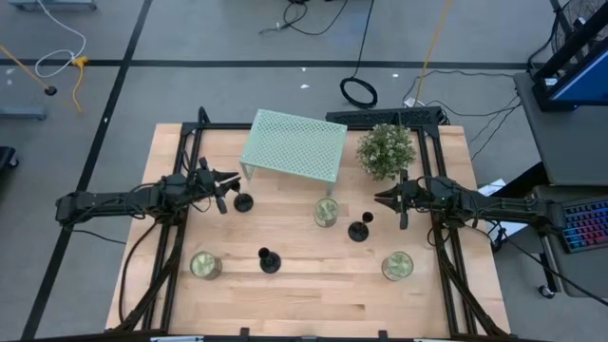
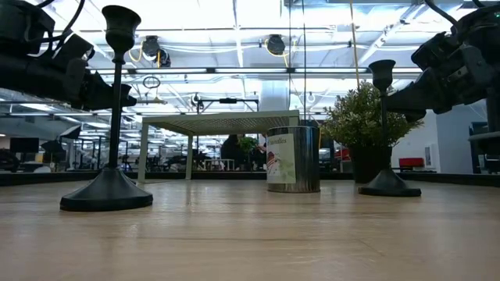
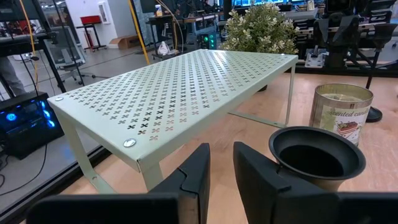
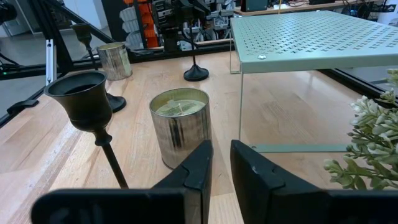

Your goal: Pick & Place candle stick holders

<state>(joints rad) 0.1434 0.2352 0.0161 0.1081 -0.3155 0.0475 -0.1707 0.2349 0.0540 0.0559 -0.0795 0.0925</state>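
Observation:
Three black candle stick holders stand upright on their round bases on the wooden table: one by the shelf's left leg [image 1: 244, 201], one mid-table [image 1: 359, 230], one nearer the front [image 1: 269, 260]. My left gripper [image 1: 231, 183] hovers just beside the first holder. That holder's top cup [image 3: 317, 152] shows next to the outer side of one finger, and the fingers stand a narrow gap apart with nothing between them [image 3: 221, 167]. My right gripper [image 1: 383, 199] hovers a little beyond the mid-table holder, whose cup [image 4: 81, 99] is off to one side. Its fingers are likewise a narrow gap apart and empty [image 4: 221, 163].
A pale green perforated shelf [image 1: 293, 142] stands at the table's far middle, with a potted plant [image 1: 387, 150] to its right. Three candle jars stand at the centre [image 1: 326, 211], front left [image 1: 204, 265] and front right [image 1: 397, 265]. Bare wood lies along the near edge.

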